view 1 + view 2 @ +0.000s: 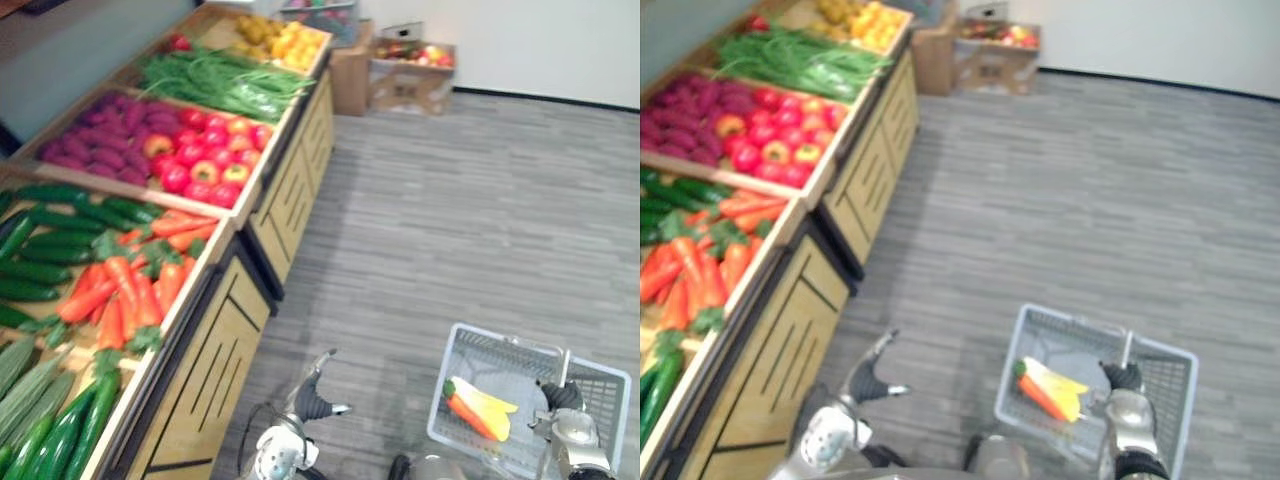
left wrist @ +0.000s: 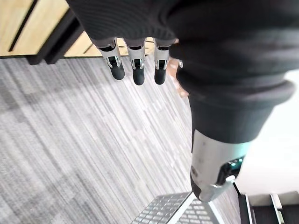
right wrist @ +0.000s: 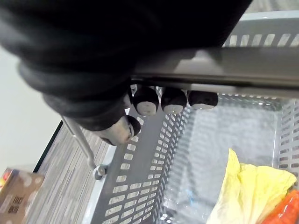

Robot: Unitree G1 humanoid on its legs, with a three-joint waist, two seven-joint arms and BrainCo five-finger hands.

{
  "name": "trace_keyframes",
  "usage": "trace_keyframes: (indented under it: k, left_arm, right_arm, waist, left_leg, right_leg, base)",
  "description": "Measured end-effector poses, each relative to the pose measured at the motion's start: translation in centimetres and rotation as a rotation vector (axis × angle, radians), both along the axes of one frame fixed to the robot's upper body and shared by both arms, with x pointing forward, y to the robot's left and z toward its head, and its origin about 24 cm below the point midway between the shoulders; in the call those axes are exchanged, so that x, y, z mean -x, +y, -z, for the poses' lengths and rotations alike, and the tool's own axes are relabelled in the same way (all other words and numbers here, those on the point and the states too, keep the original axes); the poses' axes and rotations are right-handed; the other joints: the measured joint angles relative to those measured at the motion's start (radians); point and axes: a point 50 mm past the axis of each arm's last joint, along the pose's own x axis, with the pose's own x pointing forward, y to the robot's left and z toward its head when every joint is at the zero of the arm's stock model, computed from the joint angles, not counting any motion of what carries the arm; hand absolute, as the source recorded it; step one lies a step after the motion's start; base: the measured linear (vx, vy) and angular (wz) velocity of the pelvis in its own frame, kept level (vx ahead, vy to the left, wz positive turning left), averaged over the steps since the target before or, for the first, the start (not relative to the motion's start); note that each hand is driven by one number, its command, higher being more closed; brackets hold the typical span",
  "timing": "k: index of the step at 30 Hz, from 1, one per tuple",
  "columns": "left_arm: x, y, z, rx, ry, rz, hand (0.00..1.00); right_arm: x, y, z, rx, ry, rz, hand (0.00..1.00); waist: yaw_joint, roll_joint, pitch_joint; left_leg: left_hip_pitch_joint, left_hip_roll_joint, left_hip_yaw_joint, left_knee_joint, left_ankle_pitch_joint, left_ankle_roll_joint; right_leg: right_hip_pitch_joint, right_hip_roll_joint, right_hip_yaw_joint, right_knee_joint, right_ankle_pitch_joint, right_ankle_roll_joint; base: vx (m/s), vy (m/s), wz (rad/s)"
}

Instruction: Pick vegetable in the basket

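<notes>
My right robot hand [image 1: 566,428] is curled round the handle [image 3: 210,70] of the grey basket [image 1: 470,352], with my dark fingertips [image 3: 146,101] hooked under the bar, so I am gripping it. From my head, the basket hangs at about 5 o'clock over the grey floor [image 1: 450,220]. Inside it lie an orange carrot [image 1: 466,411] and a yellow vegetable [image 1: 492,402], touching each other, the yellow one on the 2 o'clock side of the carrot.

My left robot hand [image 1: 311,402] sits near 6 o'clock, fingers [image 2: 138,71] straight and relaxed, holding nothing, above the floor just beside the wooden bench [image 1: 205,370]. The bench runs from 7 to 11 o'clock. It carries carrots [image 1: 125,290] with cucumbers [image 1: 60,215] beside them, and red fruit [image 1: 205,160] and green beans [image 1: 220,85] towards 11 o'clock.
</notes>
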Motion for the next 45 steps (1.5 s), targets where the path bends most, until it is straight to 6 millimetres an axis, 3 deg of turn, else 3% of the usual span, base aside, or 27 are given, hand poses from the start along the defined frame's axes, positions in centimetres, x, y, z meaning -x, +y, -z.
trace_keyframes:
  k: [2, 4, 5, 7, 9, 11, 14, 15, 18, 26, 35, 45]
  left_arm:
    - [0.2, -0.1, 0.2, -0.001, 0.008, 0.006, 0.0]
    - [0.5, -0.1, 0.3, -0.002, 0.018, 0.003, 0.0]
    - [0.7, 0.0, 0.4, -0.001, 0.024, 0.001, 0.0]
    - [2.2, 0.1, 1.0, 0.002, 0.066, -0.013, 0.0]
    - [2.6, 0.1, 1.2, 0.005, 0.078, -0.022, 0.0]
    - [2.5, -0.2, 1.1, 0.019, 0.072, -0.026, 0.0]
    - [2.3, -0.3, 0.9, 0.024, 0.066, -0.026, 0.0]
    - [1.8, -0.1, 0.7, 0.02, 0.05, -0.025, 0.0]
    - [1.7, 0.2, 0.6, 0.019, 0.05, -0.032, 0.0]
    - [2.6, 0.6, 1.3, 0.01, 0.096, -0.037, 0.0]
    - [3.5, 1.1, 2.5, -0.007, 0.181, -0.052, 0.0]
    - [4.8, 3.1, 4.1, -0.053, 0.29, -0.145, 0.0]
  right_arm:
    - [1.9, -0.3, 0.7, 0.006, 0.045, 0.019, 1.0]
    - [2.4, -0.3, 0.8, 0.008, 0.059, 0.02, 1.0]
    - [2.3, -0.2, 0.8, 0.008, 0.058, 0.015, 1.0]
    - [1.3, 0.4, 0.7, 0.007, 0.048, -0.022, 1.0]
    - [1.2, 0.5, 0.8, 0.003, 0.049, -0.024, 1.0]
    - [1.4, 0.2, 0.7, 0.003, 0.046, -0.004, 1.0]
    - [2.0, -0.3, 0.8, -0.003, 0.043, 0.037, 1.0]
    - [2.1, -0.5, 0.6, -0.008, 0.027, 0.067, 1.0]
    - [2.7, -0.8, 0.7, -0.014, 0.019, 0.104, 1.0]
    - [3.1, 0.3, 1.4, -0.023, 0.048, 0.08, 1.0]
    - [3.7, 1.1, 2.1, -0.05, 0.073, 0.08, 1.0]
    - [4.0, 2.4, 2.8, -0.087, 0.087, 0.071, 1.0]
  waist:
    - [-0.005, 0.014, -0.005]
    - [-0.002, 0.012, 0.0]
    - [0.001, 0.012, 0.003]
    - [0.026, 0.012, 0.007]
    - [0.037, 0.02, 0.01]
    - [0.044, 0.036, 0.017]
    - [0.036, 0.04, 0.015]
    - [0.022, 0.043, 0.012]
    - [0.025, 0.027, 0.004]
    - [0.026, 0.026, -0.026]
    - [0.026, 0.02, -0.045]
    - [0.027, 0.012, -0.076]
  left_leg:
    - [0.018, 0.024, -0.055, 0.034, 0.03, -0.022]
    - [-0.012, 0.009, -0.204, 0.08, 0.09, -0.039]
    - [-0.04, -0.017, -0.287, 0.09, 0.093, -0.049]
    - [-0.072, -0.176, -0.626, 0.086, 0.059, -0.103]
    - [-0.067, -0.24, -0.745, 0.052, 0.05, -0.117]
    - [-0.027, -0.263, -0.803, -0.053, 0.048, -0.118]
    - [0.069, -0.277, -0.796, -0.257, 0.006, -0.109]
    - [0.087, -0.299, -0.796, -0.346, 0.013, -0.108]
    - [0.108, -0.352, -0.775, -0.449, 0.067, -0.079]
    - [0.157, -0.408, -0.73, -0.515, 0.079, -0.062]
    - [0.177, -0.412, -0.725, -0.518, 0.079, -0.062]
    - [0.189, -0.403, -0.694, -0.531, 0.08, -0.06]
  right_leg:
    - [0.048, 0.022, -0.002, -0.021, 0.0, 0.0]
    - [0.057, 0.028, 0.038, -0.035, 0.013, -0.022]
    - [0.055, 0.026, 0.06, -0.036, 0.018, -0.025]
    - [0.038, 0.01, 0.162, -0.047, 0.034, -0.008]
    - [0.039, 0.023, 0.208, -0.075, 0.068, -0.001]
    - [0.041, 0.055, 0.25, -0.096, 0.095, 0.006]
    - [0.038, 0.062, 0.268, -0.126, 0.112, 0.034]
    - [0.031, 0.044, 0.257, -0.144, 0.129, 0.04]
    - [0.022, -0.001, 0.265, -0.199, 0.178, 0.062]
    - [0.046, -0.043, 0.297, -0.257, 0.212, 0.098]
    - [0.095, -0.045, 0.283, -0.313, 0.23, 0.104]
    - [0.113, -0.027, 0.313, -0.388, 0.286, 0.096]
  base:
    - [-0.09, -0.129, -0.04]
    - [-0.12, -0.068, -0.36]
    - [-0.09, -0.006, -0.7]
    - [-0.1, 0.055, -1.13]
    - [-0.09, 0.082, -0.98]
    - [-0.08, 0.134, -0.8]
    - [-0.04, 0.184, -0.2]
    - [-0.02, 0.161, 0.22]
    - [-0.02, 0.184, 0.04]
    - [0.09, 0.125, -0.11]
    - [0.03, 0.004, 0.02]
    - [-0.04, -0.01, -0.11]
